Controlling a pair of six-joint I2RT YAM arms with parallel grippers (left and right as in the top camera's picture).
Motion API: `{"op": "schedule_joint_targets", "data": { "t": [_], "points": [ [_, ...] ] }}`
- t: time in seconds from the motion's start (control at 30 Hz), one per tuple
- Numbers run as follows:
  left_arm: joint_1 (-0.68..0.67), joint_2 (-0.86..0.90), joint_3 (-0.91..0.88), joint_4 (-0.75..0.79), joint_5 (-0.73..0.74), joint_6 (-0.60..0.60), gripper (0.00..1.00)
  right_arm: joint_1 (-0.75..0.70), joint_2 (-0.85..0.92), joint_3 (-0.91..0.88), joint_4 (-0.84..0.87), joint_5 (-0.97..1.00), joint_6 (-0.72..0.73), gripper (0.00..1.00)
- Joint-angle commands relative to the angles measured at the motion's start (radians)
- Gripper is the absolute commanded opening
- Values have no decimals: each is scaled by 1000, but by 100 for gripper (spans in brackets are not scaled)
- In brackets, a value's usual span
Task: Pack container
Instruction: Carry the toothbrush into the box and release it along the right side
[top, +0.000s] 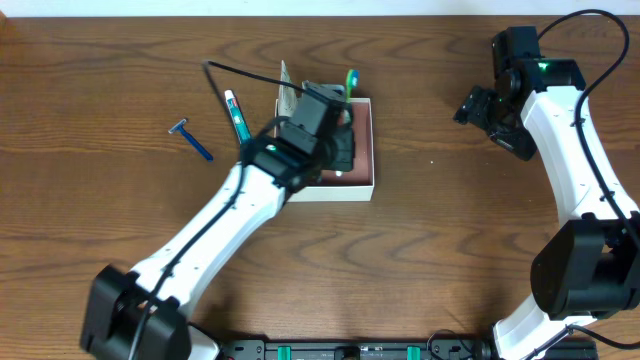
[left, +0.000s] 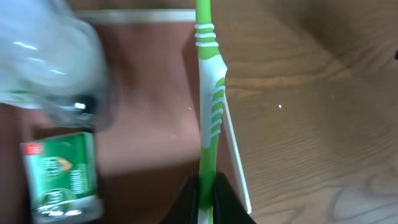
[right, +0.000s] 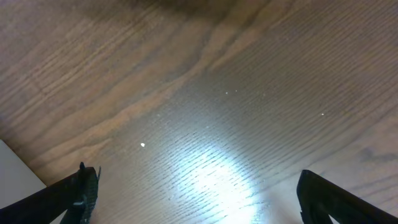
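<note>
Green toothbrush (left: 209, 93) is getting pinched at its handle end by the left gripper (left: 207, 190), w/ both fingers pressing tight on it. The brush is hanging right along one white side wall of the container (top: 340, 191). I think that's b/c the arm is lining it up w/ the wall so the long thing is fitting flat inside. In the overhead view the brush end is poking out past the far wall, so it isn't fully in yet.

The container is sitting near the middle of the table (top: 450, 250), under the left arm. A small bottle (left: 62, 180) w/ a green label is lying inside on the red-brown floor, over on the other side from the brush, so there's room. Something clear & blurry is showing above the bottle; can't tell what.

The right gripper (right: 198, 177) is hanging over bare wood, well apart from the box. Its fingers are wide apart & holding nothing, prob. waiting out of the way.

A blue razor (top: 190, 137) & a teal tube (top: 238, 115) are lying on the table beside the container, not packed yet. Next bit is prob. lowering the brush & letting go gently, so it isn't tipping over the wall.
</note>
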Motion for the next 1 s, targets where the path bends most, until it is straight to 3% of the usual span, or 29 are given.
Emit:
{"op": "schedule_joint_targets", "data": {
  "t": [0.0,0.3,0.97],
  "points": [
    [-37,32,20,17,-60,-109,6,-2,5,0,0,2,6,99],
    [-90,44,20,-4,-142,-229,6,-2,5,0,0,2,6,99],
    [-100,111,19,-19,-142,-232,6,-2,5,0,0,2,6,99]
  ]
}}
